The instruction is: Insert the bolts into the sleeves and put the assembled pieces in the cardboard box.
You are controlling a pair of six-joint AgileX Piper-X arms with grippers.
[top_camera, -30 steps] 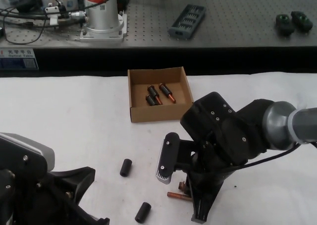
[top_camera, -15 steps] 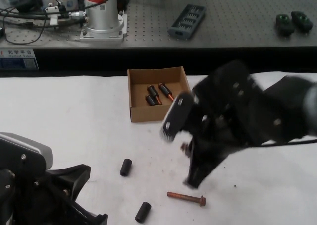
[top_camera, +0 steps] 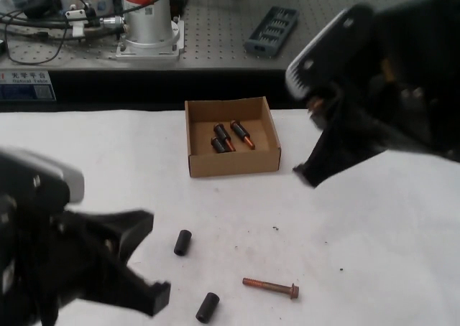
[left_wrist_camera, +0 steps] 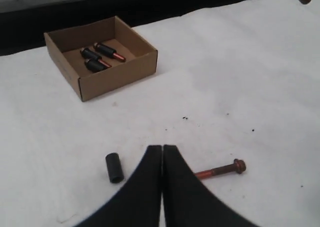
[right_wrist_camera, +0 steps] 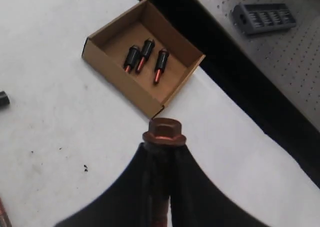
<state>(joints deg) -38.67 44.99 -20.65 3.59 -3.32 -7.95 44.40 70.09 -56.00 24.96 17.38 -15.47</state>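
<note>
Cardboard box sits open-topped on white cloth, just in front of the dark perforated table. Three assembled pieces lie on the box floor, side by side and roughly parallel; each is a black sleeve with a copper bolt end showing. Two of them are almost touching, and the third is a little apart. Right gripper is raised above the cloth, off to the right of the box in the high view. Its fingers are clamped on the shank of a held bolt, whose copper hex head stands clear beyond the fingertips. The wrist camera looks past that head down toward the box. Left gripper is on the near side of the box, well apart from it and well above the cloth. Its fingers are pressed together along one seam with nothing between them. Loose bolt lies flat on the cloth on the near side of the box, well apart from it and a little to its right. In the left wrist view it lies just beside the closed fingertips. Two loose sleeves lie on the same near side, slightly left of the box. First sleeve is the closer to the box. Second sleeve lies farther out, near the threaded end of the loose bolt but not touching it.
</note>
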